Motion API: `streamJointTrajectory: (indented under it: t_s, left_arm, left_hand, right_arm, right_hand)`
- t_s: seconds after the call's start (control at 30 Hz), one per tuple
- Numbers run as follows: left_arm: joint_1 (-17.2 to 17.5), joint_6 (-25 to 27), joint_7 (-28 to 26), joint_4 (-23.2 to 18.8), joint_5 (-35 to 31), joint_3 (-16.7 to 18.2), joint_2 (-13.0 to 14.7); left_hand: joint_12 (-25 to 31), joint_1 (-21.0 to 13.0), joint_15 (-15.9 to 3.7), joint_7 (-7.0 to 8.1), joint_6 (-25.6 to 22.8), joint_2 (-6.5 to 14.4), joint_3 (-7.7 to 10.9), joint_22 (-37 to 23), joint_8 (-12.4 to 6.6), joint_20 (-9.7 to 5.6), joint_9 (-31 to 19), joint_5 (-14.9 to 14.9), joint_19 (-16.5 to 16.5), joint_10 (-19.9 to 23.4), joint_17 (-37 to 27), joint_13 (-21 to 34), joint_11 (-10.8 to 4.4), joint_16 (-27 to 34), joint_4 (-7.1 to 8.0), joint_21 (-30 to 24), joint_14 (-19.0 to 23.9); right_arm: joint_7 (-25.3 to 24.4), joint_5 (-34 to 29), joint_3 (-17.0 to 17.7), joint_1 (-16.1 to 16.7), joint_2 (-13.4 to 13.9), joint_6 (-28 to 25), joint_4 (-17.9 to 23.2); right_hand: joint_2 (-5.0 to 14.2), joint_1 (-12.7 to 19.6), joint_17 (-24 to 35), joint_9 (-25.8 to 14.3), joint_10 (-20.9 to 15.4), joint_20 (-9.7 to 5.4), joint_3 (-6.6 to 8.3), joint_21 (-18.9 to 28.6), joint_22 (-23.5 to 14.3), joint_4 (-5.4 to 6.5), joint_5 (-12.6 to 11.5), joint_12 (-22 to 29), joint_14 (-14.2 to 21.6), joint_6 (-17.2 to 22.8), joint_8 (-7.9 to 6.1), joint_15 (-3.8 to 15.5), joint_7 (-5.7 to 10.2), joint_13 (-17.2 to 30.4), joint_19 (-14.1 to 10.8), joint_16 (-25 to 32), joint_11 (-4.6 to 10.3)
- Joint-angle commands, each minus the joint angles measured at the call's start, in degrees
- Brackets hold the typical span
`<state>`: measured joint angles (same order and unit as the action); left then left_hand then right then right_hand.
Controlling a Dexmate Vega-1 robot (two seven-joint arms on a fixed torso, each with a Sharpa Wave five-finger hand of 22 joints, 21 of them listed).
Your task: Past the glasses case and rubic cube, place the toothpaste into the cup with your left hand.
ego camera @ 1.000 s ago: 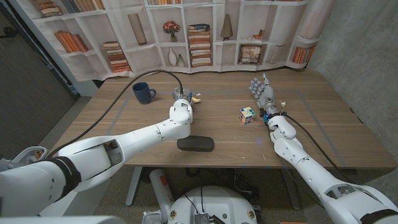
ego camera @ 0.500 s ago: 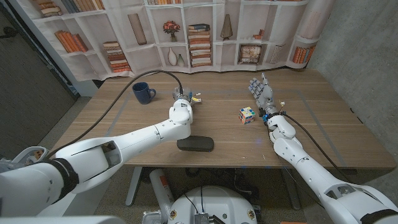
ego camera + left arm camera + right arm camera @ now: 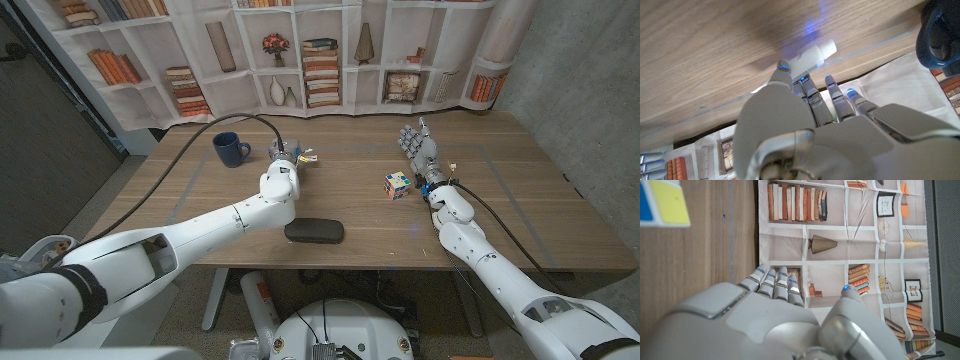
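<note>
Two hands in view. Left hand, carrying the toothpaste pinched at its fingertips, has barely shifted since the earlier frames and now hangs near the blue cup, beyond the glasses case at the near edge. Transfer has only just begun (insertion not yet made). Right hand stays upright, fingers extended and empty, beside the rubic cube, mid-table
</note>
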<state>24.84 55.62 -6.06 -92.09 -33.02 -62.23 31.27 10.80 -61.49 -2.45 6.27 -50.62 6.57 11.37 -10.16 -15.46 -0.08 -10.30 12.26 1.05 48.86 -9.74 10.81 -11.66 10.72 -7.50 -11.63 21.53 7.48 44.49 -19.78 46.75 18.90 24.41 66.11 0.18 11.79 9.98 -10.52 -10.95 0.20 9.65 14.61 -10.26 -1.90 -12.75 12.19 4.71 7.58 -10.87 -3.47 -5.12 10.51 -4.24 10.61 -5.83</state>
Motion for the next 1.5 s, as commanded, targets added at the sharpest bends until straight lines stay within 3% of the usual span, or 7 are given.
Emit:
streamJointTrajectory:
  t_s: [0.03, 0.27, 0.77, 1.2, 1.5]
  left_arm:
    - [3.66, -4.65, -4.03, -2.49, 2.00, 4.72, 1.99]
    - [7.21, -10.15, -11.33, -2.01, 2.59, 8.32, 2.08]
    - [11.22, -16.94, -13.69, -3.56, 6.61, 14.55, 4.10]
    - [13.72, -20.97, -16.39, -4.23, 8.11, 18.05, 5.35]
    - [16.60, -28.70, -19.33, -4.43, 10.97, 21.75, 6.97]
  left_hand:
    - [-0.09, 0.09, -5.32, 0.35, -0.17, -0.17, 0.24, -0.07, 0.17, 0.19, -0.20, -0.33, 0.11, 0.05, -0.23, 0.15, -0.42, 0.02, 0.45, 0.09, -0.26]
    - [-0.08, 0.28, -5.56, 0.54, -0.37, -0.25, 0.23, -0.07, 0.32, 0.38, -0.21, -0.42, 0.00, 0.10, -0.24, 0.16, -0.48, 0.07, 0.60, 0.08, -0.16]
    - [-0.05, 0.40, -5.83, 0.98, -0.71, -0.48, 0.26, -0.08, 0.58, 0.34, -0.22, -0.46, -0.30, 0.26, -0.23, 0.17, -0.58, 0.13, 0.69, 0.02, 0.15]
    - [-0.04, 0.38, -6.35, 1.43, -0.65, -0.74, 0.33, -0.08, 0.94, 0.49, -0.23, -0.41, -0.05, 0.35, -0.25, 0.18, -0.62, 0.05, 0.69, 0.16, 0.10]
    - [-0.15, 0.40, -6.76, 2.02, -0.84, -0.87, 0.38, -0.08, 1.10, 0.55, -0.23, -0.36, 0.47, 0.12, -0.28, 0.18, -0.65, -0.04, 0.73, 0.36, -0.15]
  right_arm:
    - [-0.25, -0.09, -0.13, 0.44, 0.24, -0.25, 0.54]
    - [-0.39, -0.20, -0.14, 0.66, 0.45, -0.28, 0.89]
    - [-1.32, -0.85, -0.46, 0.60, 1.01, -1.05, 2.33]
    - [-0.18, -0.79, -0.99, -1.24, -0.22, -0.87, -0.66]
    - [-0.07, -0.99, -1.05, -1.67, -0.57, -0.57, -1.59]
  right_hand:
    - [0.42, 0.07, 0.33, -0.17, -0.13, 0.33, 0.07, -0.18, -0.15, -0.27, 0.07, -0.07, 0.36, 0.47, -0.26, -0.13, 0.00, 0.12, -0.50, 0.05, 0.01]
    - [0.43, 0.09, 0.33, -0.17, -0.15, 0.32, 0.05, -0.28, -0.15, -0.30, 0.08, -0.07, 0.41, 0.50, -0.27, -0.15, -0.03, 0.12, -0.53, 0.07, -0.07]
    - [0.45, 0.08, 0.33, -0.17, -0.16, 0.32, -0.01, -0.47, -0.16, -0.36, 0.09, -0.07, 0.40, 0.47, -0.25, -0.12, -0.02, 0.12, -0.61, 0.05, 0.02]
    - [0.49, 0.09, 0.33, -0.17, -0.17, 0.30, -0.04, -0.62, -0.16, -0.40, 0.10, -0.07, 0.37, 0.52, -0.27, -0.22, -0.03, 0.12, -0.67, 0.03, -0.01]
    - [0.53, 0.09, 0.34, -0.17, -0.22, 0.30, -0.08, -0.73, -0.17, -0.45, 0.11, -0.05, 0.41, 0.56, -0.27, -0.26, -0.07, 0.12, -0.79, 0.05, -0.04]
